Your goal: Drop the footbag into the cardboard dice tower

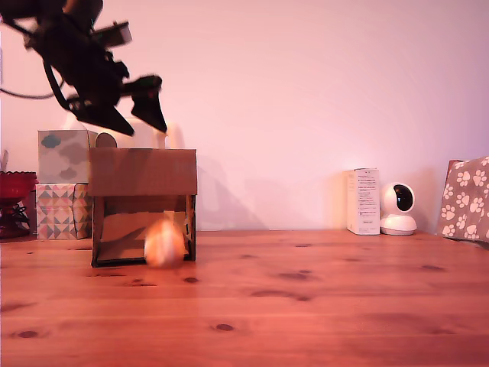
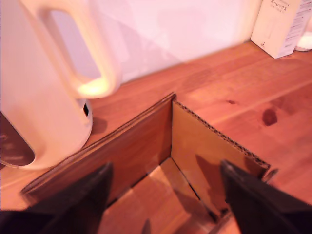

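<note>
The footbag (image 1: 164, 244), an orange and pale ball blurred by motion, sits at the mouth of the cut-out lower front of the cardboard dice tower (image 1: 142, 173), on the wooden table. My gripper (image 1: 139, 113) hangs above the tower's open top, its two dark fingers spread apart and empty. In the wrist view the gripper (image 2: 165, 195) looks at a slant into the tower's open top (image 2: 195, 141), showing the inner walls and ramp; the footbag is not visible there.
Patterned tissue boxes (image 1: 64, 183) stack behind the tower at the exterior view's left, beside a red bowl (image 1: 14, 187). A white kettle (image 2: 44, 87) stands behind the tower. A white box (image 1: 363, 201), a small white camera (image 1: 398, 209) and a paw-print box (image 1: 466, 199) stand at the right.
</note>
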Robot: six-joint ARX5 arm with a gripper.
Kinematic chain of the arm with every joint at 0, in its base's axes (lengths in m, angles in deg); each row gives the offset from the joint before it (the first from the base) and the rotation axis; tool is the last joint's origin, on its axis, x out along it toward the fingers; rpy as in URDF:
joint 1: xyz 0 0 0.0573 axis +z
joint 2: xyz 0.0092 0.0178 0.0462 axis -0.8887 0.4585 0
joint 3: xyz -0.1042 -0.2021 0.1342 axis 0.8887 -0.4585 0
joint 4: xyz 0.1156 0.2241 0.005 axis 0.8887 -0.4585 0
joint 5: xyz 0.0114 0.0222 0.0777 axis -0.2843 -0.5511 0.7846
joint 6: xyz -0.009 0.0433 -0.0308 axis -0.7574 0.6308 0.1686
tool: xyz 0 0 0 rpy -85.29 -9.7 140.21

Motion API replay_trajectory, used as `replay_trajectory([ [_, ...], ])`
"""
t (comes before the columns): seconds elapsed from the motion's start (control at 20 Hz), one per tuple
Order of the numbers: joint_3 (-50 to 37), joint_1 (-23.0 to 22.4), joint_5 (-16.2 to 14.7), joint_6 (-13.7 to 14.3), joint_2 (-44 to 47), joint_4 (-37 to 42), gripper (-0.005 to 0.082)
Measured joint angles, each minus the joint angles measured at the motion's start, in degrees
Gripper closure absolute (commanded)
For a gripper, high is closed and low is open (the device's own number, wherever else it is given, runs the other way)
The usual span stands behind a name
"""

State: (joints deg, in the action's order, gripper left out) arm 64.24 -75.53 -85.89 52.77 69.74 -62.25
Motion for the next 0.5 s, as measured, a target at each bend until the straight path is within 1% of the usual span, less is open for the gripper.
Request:
replay_trajectory([
  [0.05,0.0,-0.13,0.02,0.0,-1.53,-1.86,0.0445],
  [0.1,0.0,-0.28,0.0,0.0,-3.41,-3.67,0.0653],
  [0.15,0.07,-0.52,-0.2,0.0,-5.42,-5.86,0.0811],
  [0.2,0.11,-0.81,-0.87,0.0,-7.37,-8.15,0.0779],
  [0.25,0.35,-1.18,-1.97,0.0,-8.98,-10.16,0.0793],
  [0.35,0.66,-1.84,-3.91,0.07,-10.95,-12.41,0.0793],
  [0.45,-2.01,-2.16,-4.39,0.44,-12.76,-10.19,0.0793],
  [0.5,-5.81,-2.21,-4.44,0.5,-14.8,-7.32,0.0793],
])
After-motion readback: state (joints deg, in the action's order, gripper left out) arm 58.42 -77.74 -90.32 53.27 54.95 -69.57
